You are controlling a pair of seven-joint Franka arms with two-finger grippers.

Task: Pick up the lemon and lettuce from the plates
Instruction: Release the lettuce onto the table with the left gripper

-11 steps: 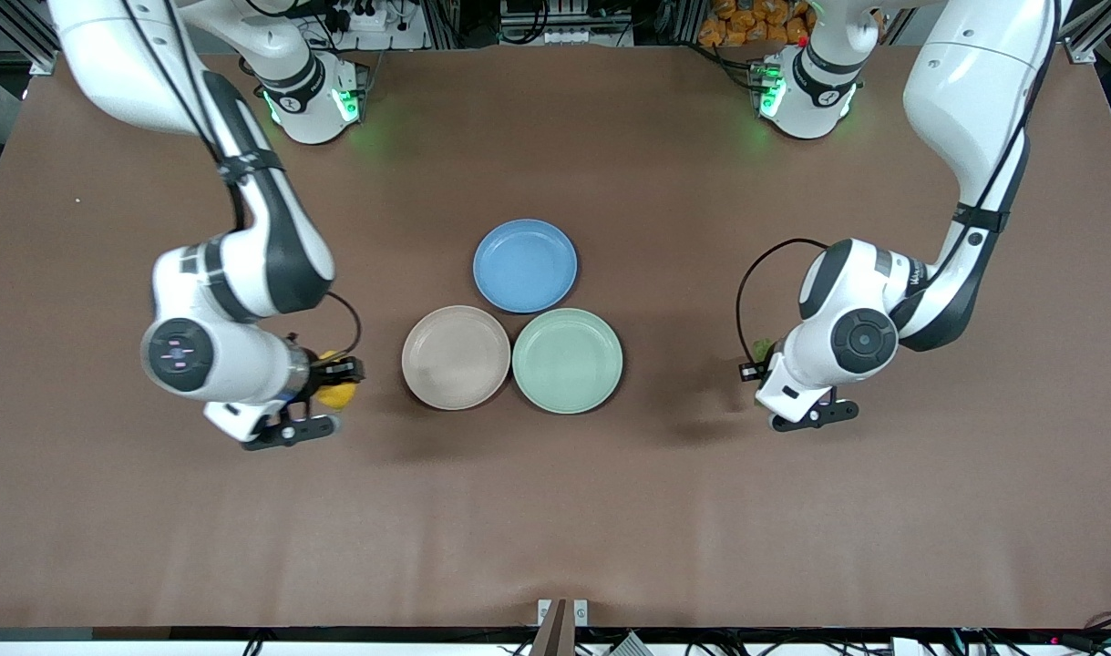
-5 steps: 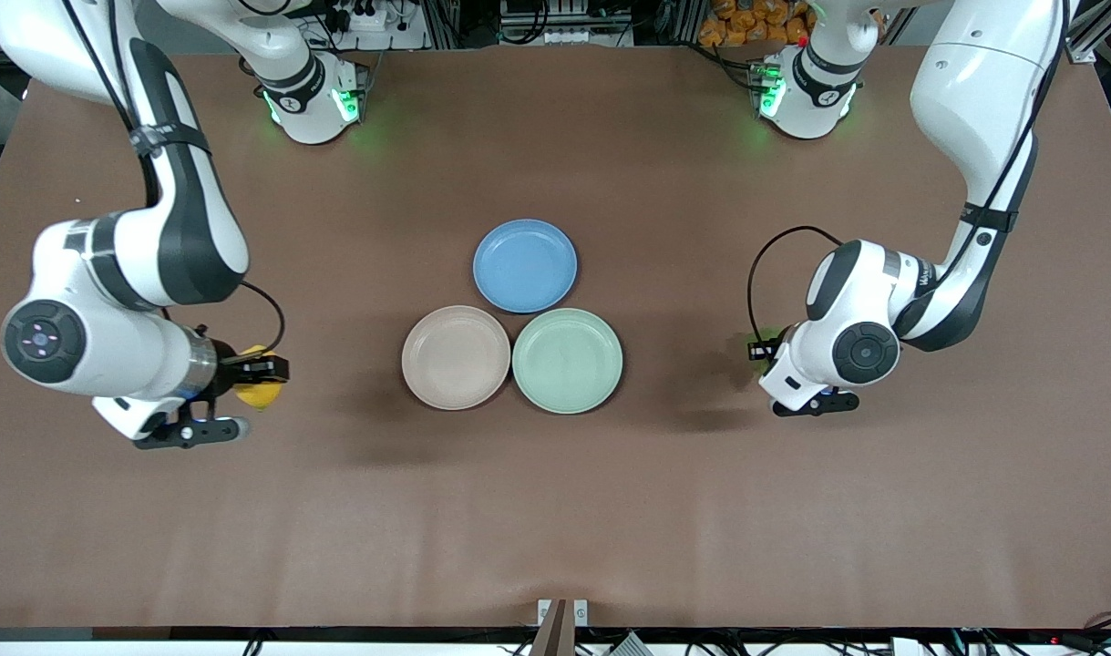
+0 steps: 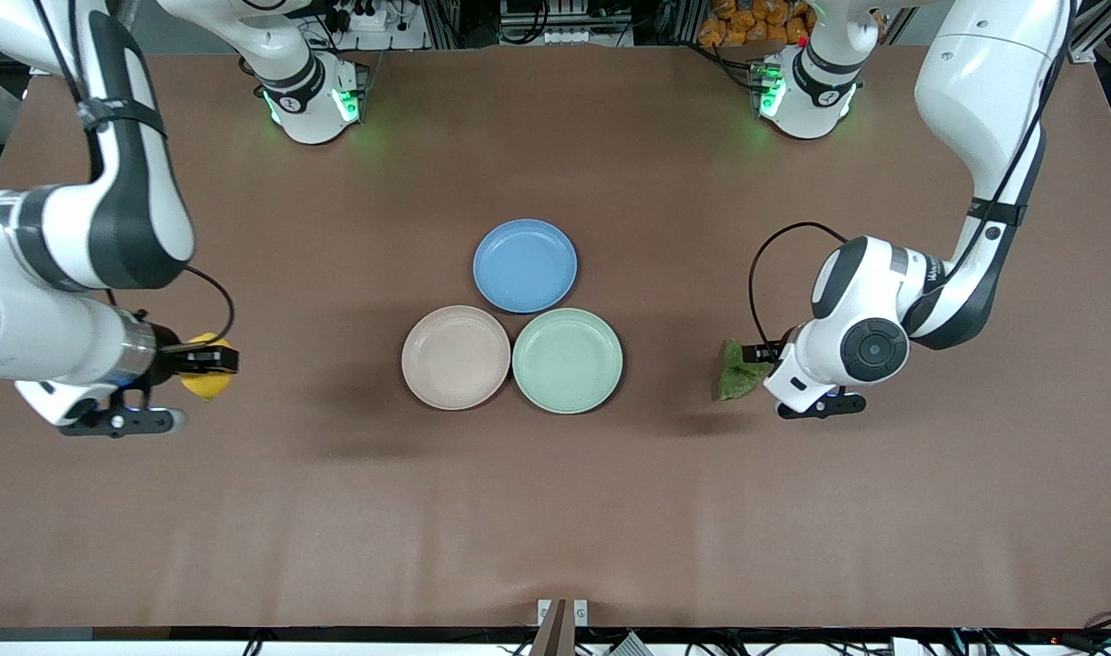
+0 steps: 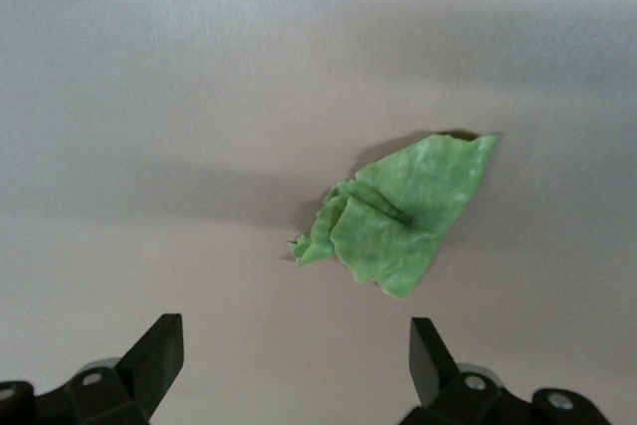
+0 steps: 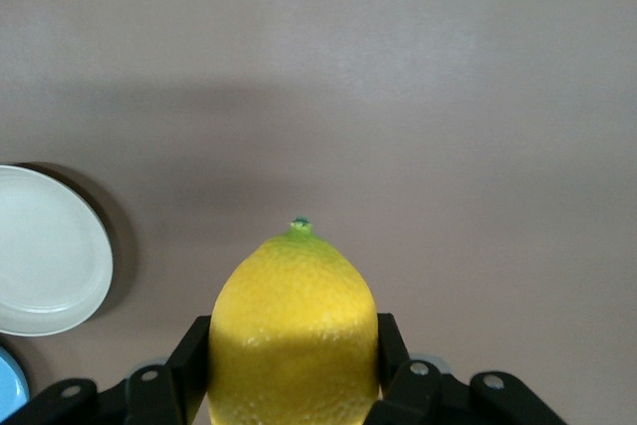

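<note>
Lemon [image 3: 205, 378] pinched in right claw [image 3: 210, 362], up in the air over bare worktop [image 3: 555, 510] toward the right arm's end, well apart from the plates. In right wrist view, lemon [image 5: 294, 330] clamped between both black fingers [image 5: 194, 350], pointed green tip facing away from the wrist.

Lettuce [image 3: 738, 370] lying flat on the worktop toward the left arm's end, off the plates, apart from the mint plate [image 3: 567, 361]. In left wrist view, lettuce [image 4: 398, 218] crumpled, roughly triangular, resting loose on the surface, touched by neither finger [image 4: 159, 357].

Left claw [image 3: 763, 355] spread wide, holding nothing, hovering just beside and above the lettuce; in left wrist view claw [image 4: 295, 360] shows jaws far apart with the leaf clear of them.

Pink plate [image 3: 456, 356] and mint plate touching side by side at mid-worktop, both bare. Blue plate [image 3: 525, 265] farther from the front camera, nestled against both, also bare. Edges of a pale plate [image 5: 50, 251] and the blue plate [image 5: 12, 385] visible in right wrist view.
</note>
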